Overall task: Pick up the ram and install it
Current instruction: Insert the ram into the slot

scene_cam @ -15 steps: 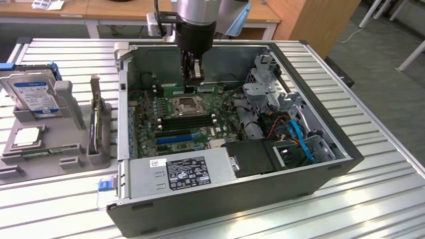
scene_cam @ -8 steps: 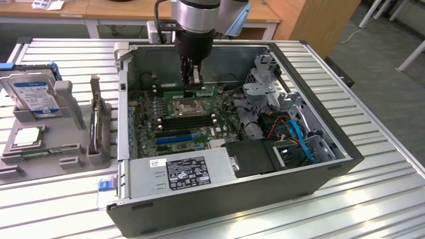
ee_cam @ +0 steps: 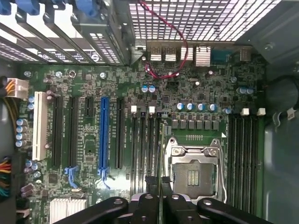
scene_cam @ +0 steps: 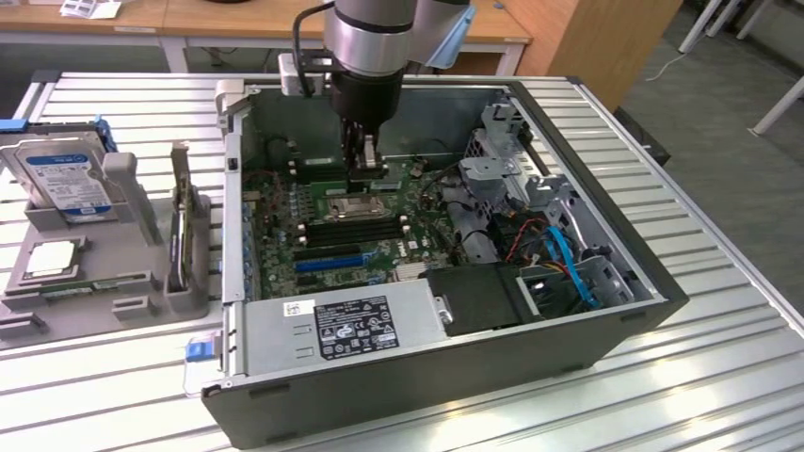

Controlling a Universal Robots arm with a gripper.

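My gripper (scene_cam: pixel 367 168) hangs inside the open computer case (scene_cam: pixel 628 311), just over the motherboard (scene_cam: pixel 320 240). In the wrist view its fingers (ee_cam: pixel 140 205) stand close together on the ram (ee_cam: pixel 161 154), which I see edge-on as a thin green strip running lengthwise away from the gripper (ee_cam: pixel 160 199). The ram hangs above the group of black memory slots (ee_cam: pixel 142 144) with white latches, beside the silver CPU socket (ee_cam: pixel 194 170), and lines up with the slot nearest the socket. I cannot tell whether its lower edge touches the slot.
A second group of memory slots (ee_cam: pixel 243 154) lies on the other side of the socket. The black and blue expansion slots (ee_cam: pixel 103 135), the power supply (scene_cam: pixel 339 325) and the drive cage (scene_cam: pixel 503 169) crowd the case. On the exterior view's left, a grey fixture (scene_cam: pixel 75 282) holds a blue-labelled hard drive (scene_cam: pixel 60 179).
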